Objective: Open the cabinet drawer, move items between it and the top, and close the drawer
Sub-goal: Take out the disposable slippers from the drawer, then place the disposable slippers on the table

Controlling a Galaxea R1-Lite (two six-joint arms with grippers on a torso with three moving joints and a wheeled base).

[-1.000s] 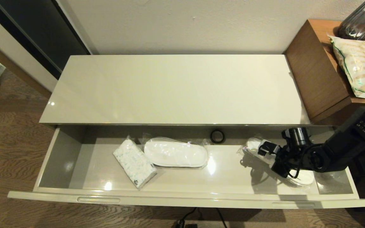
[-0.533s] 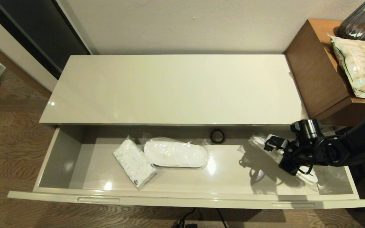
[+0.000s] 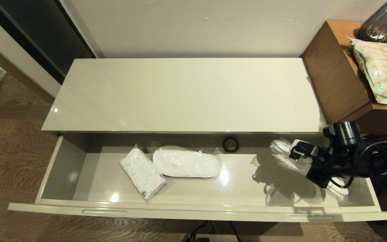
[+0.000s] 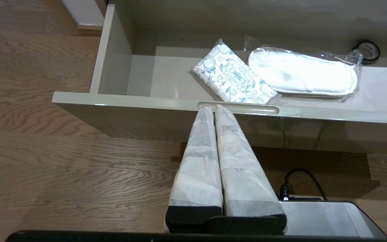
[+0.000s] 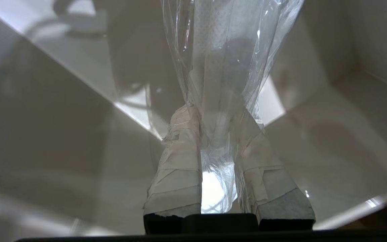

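In the head view, you have the cabinet drawer [image 3: 193, 211] pulled fully out beneath the top [image 3: 186, 94], whose glossy surface carries nothing. At the drawer's right end your right claw [image 3: 296, 152] grips a wrapped slipper pair [image 3: 281, 148] that slants above the drawer floor, far end highest. A second wrapped slipper pair [image 3: 186, 163] lies flat near the drawer's middle, and just to its left, touching or nearly so, lies a patterned tissue pack [image 3: 142, 173]. A black tape roll [image 3: 230, 144] sits against the back wall, between the two pairs. To the right, a brown side table [image 3: 334, 77] holds a snack bag [image 3: 381, 70] and a dark ribbed vase [image 3: 385, 20]. In the left wrist view, your left claw [image 4: 213, 108] hangs outside the drawer with its fingers pressed together on nothing, tips at the recessed slot [image 4: 239, 108] on the front edge; you cannot tell whether they touch it. The tissue pack [image 4: 233, 77], flat slipper pair [image 4: 301, 75] and tape roll [image 4: 366, 52] show beyond. In the right wrist view, your right claw [image 5: 213, 117] pinches the clear wrapping of the slipper pair [image 5: 220, 53], white fabric visible inside.
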